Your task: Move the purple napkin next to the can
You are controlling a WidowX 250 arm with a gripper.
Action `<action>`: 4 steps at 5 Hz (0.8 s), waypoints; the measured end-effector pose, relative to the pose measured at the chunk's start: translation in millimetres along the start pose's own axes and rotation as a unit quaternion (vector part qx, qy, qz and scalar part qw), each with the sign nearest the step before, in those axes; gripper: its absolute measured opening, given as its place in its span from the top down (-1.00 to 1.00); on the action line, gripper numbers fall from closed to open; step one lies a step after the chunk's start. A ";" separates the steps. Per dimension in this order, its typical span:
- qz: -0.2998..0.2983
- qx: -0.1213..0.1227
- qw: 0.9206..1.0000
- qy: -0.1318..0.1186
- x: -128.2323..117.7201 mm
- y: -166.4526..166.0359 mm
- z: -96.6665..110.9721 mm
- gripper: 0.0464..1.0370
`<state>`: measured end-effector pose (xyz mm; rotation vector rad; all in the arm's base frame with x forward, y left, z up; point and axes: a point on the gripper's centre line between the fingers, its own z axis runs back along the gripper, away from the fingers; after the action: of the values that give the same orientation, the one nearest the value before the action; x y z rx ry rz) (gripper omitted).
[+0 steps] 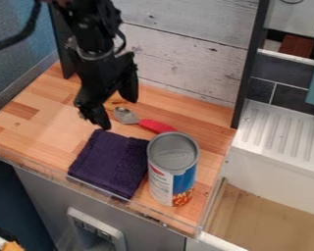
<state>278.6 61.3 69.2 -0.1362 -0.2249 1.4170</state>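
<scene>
**Napkin beside the can, tool unloaded**

From my end of the link, the job looks all but finished. The purple napkin (110, 163) lies flat on the worktop (47, 116), right beside the can (173, 157) on the can's left in the view. Their near sides are so close that I can't tell whether cloth and metal touch. The can stands upright. As I judge it, "next to" is satisfied, and I see no need for another grasp. What's left for me is to lift the tool (117, 112) clear without disturbing anything.

The tool's two fingers stand apart, and I see no cloth between them. It hangs over the worktop, on the wall side of the napkin. So, relative to the tool, the napkin lies out toward the clear edge strip (97, 187), and its upper corner comes right under the nearer fingertip in the view. I can't tell from this angle whether that fingertip touches the cloth, so I'd go straight up first; a sideways sweep could drag the corner or nudge the spoon (157, 126), which lies with its red handle pointing toward the can.
</scene>
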 end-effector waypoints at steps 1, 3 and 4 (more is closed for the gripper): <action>-0.003 -0.001 1.000 0.000 0.0 -0.1 0.8 -0.93; -0.002 -0.001 1.000 0.000 -0.1 -0.1 0.8 -0.93; -0.002 0.000 1.000 0.000 -0.2 0.4 0.6 -0.93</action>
<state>278.0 61.1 69.7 -0.1356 -0.2250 1.4124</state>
